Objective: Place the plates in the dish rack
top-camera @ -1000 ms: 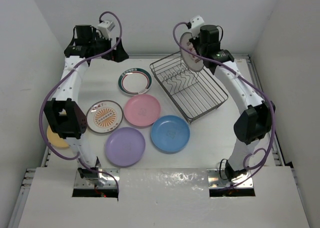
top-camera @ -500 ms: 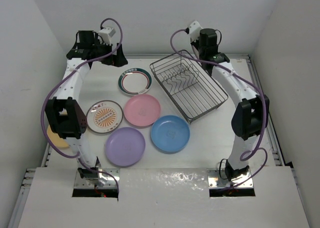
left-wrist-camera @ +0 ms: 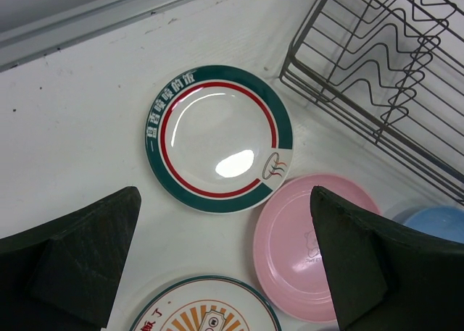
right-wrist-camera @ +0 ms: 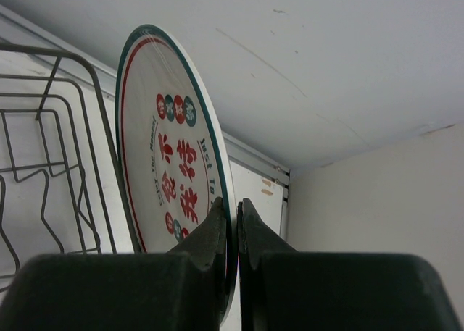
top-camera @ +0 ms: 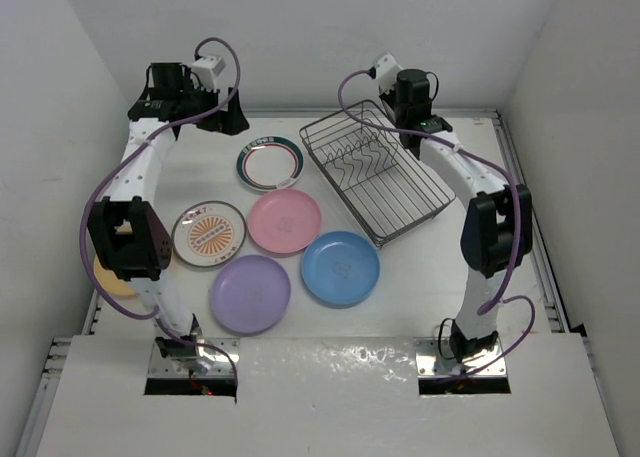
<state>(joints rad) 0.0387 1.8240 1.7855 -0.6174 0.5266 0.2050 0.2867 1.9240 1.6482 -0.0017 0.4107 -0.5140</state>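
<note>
White table, nothing fancy. Wire dish rack sits upper right of centre, just wires and zigzag divider inside. Six plates lie flat to its left. Right gripper is pinching the upright red-dot plate beside the rack's corner. Left gripper hangs wide open over the green-rimmed plate.

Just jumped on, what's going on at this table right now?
The right tool is shut on the rim of the red-dot plate, holding it upright on edge by the far corner of the rack, not yet slotted in. The left tool is open and hovers above the green-rimmed plate, touching nothing. The pink, blue, purple, sunburst and yellow plates lie flat on the table. No plate shows in the rack.
</note>
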